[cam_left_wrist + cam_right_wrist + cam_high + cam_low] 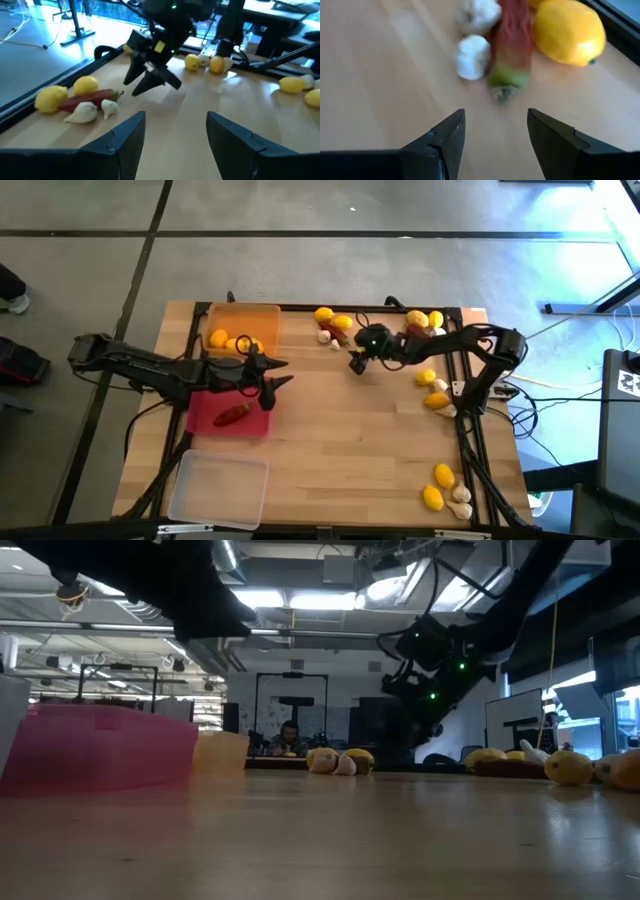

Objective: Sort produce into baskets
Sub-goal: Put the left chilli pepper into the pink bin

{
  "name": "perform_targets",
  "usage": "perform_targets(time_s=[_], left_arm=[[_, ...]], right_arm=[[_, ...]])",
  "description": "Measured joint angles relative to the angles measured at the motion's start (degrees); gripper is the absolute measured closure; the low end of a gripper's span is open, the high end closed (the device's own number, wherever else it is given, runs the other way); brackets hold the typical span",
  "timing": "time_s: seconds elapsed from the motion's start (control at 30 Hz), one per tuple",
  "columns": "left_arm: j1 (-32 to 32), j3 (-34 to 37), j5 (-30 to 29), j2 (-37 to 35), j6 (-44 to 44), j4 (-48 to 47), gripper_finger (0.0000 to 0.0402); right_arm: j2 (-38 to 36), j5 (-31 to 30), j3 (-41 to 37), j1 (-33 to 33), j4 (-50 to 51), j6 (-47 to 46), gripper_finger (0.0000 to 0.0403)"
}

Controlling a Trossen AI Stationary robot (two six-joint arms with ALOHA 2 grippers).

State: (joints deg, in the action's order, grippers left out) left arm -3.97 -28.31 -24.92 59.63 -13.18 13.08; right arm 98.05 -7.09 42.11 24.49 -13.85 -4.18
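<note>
My right gripper (354, 364) (495, 117) is open and hangs just above the table, pointing at a far-middle cluster: a dark red pepper (511, 45) with a green stem end, two white garlic bulbs (472, 57) and two lemons (567, 31), all lying on the table. My left gripper (288, 372) (175, 120) is open and empty beside the red-pink tray (205, 420), which holds one red pepper (233, 414). The orange tray (262, 320) behind it holds several lemons (218, 338). The clear tray (218, 488) stands at the near left.
More lemons, peppers and garlic lie at the far right (420, 322), along the right edge (434, 392) and at the near right corner (446, 486). Bare wood (350, 450) lies in the table's middle and near side. The two grippers face each other across a wide gap.
</note>
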Motion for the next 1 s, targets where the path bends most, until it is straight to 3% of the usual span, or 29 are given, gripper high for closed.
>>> perform_targets(time_s=[0.57,1.0], left_arm=[[2.9,0.0,0.0,5.2,0.1,1.9,0.0196],[2.9,0.0,0.0,5.6,0.1,2.6,0.0196]], right_arm=[[5.6,-1.9,0.0,0.3,-9.2,6.2,0.0205],[5.8,-3.0,0.0,0.3,-10.1,10.3,0.0379]])
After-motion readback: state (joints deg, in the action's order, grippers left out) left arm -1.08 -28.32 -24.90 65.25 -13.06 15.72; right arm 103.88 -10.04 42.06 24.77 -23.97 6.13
